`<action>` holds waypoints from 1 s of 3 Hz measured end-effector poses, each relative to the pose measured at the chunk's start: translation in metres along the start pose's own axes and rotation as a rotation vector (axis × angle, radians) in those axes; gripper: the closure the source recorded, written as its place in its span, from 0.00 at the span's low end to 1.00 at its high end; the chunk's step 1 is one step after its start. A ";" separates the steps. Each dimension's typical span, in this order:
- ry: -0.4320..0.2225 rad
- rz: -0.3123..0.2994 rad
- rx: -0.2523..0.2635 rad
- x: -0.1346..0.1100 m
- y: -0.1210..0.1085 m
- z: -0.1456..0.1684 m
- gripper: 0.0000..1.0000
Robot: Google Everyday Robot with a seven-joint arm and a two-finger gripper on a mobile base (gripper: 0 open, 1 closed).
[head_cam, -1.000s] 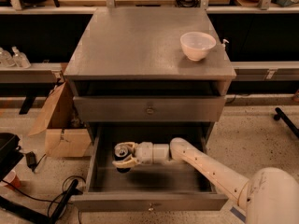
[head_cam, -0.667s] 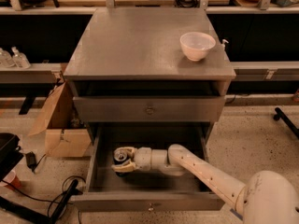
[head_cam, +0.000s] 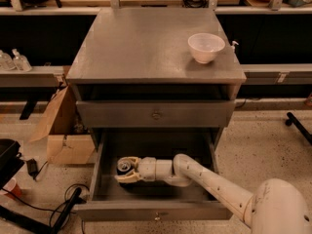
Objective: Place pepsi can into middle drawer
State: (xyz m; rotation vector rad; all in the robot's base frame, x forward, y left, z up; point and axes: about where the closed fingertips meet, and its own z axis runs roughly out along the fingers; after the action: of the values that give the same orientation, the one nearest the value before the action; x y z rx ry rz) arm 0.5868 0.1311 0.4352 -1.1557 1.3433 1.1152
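The middle drawer (head_cam: 97, 169) is pulled out, showing its deep grey tray and a small knob on its front panel (head_cam: 157, 214). My gripper (head_cam: 125, 169) reaches into the left part of the tray from the right. Its two pale fingers (head_cam: 127, 159) are opening around the pepsi can (head_cam: 123, 167), a small dark can whose silver top shows between them. The can is low in the tray, at or near its floor. The logo is hidden.
A white bowl (head_cam: 206, 47) stands on the cabinet top at the right. A closed drawer front with a knob (head_cam: 156, 114) sits above the open drawer. A cardboard box (head_cam: 61, 130) and cables (head_cam: 58, 204) lie on the floor to the left.
My gripper with the can has sunk lower into the drawer and shifted slightly toward the left front.
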 end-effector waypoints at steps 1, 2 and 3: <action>-0.001 0.001 -0.004 0.000 0.001 0.002 0.51; -0.003 0.001 -0.008 -0.001 0.003 0.004 0.28; -0.004 0.001 -0.012 -0.001 0.004 0.007 0.05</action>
State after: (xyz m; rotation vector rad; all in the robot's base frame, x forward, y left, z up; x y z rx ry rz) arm 0.5839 0.1381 0.4360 -1.1606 1.3364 1.1272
